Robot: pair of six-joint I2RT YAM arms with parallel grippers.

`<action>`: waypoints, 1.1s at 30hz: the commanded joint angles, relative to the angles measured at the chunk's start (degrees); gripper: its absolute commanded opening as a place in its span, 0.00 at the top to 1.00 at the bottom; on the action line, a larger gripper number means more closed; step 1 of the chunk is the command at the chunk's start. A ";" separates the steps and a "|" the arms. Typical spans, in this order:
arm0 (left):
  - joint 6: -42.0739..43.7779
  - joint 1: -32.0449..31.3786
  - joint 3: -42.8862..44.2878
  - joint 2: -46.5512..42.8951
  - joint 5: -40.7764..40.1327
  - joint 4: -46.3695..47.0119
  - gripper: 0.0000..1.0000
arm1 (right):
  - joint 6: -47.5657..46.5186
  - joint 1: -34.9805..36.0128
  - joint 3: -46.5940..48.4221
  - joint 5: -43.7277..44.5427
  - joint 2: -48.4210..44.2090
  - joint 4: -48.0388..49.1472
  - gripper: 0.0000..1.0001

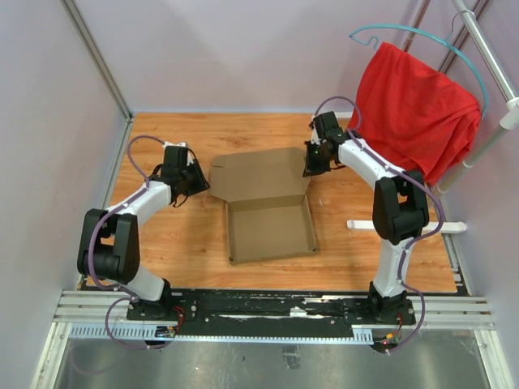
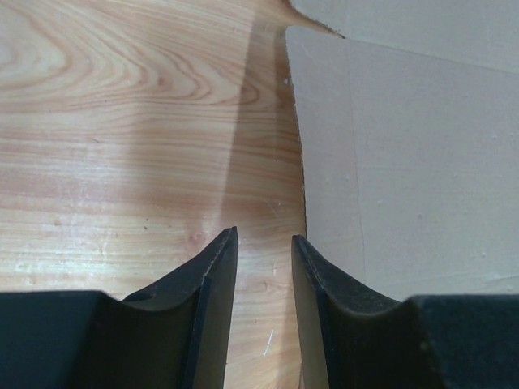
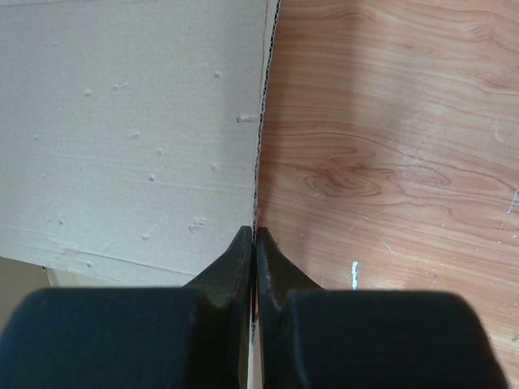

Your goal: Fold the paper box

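Observation:
The paper box lies mid-table in the top view, its near half formed into a shallow tray and its lid panel spread out behind. My left gripper sits at the lid's left edge. In the left wrist view it is open, with bare wood between the jaws and the cardboard edge just by the right finger. My right gripper is at the lid's right edge. In the right wrist view it is shut on the thin cardboard edge.
A red cloth hangs on a teal hanger at the back right, close behind the right arm. A white bar lies on the wooden table by the right arm. Walls close in the left and back sides.

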 commanded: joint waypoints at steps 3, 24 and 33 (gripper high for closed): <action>-1.14 0.25 1.60 2.40 5.86 4.25 0.62 | -0.25 1.57 -2.96 2.25 -2.51 1.00 0.99; 1.13 -9.11 11.34 11.46 4.19 3.51 0.64 | -0.74 4.87 -5.18 4.92 -2.98 1.68 0.99; 1.55 -9.69 12.26 14.19 4.59 3.92 0.65 | -0.96 5.59 -4.08 5.21 -2.11 0.95 0.99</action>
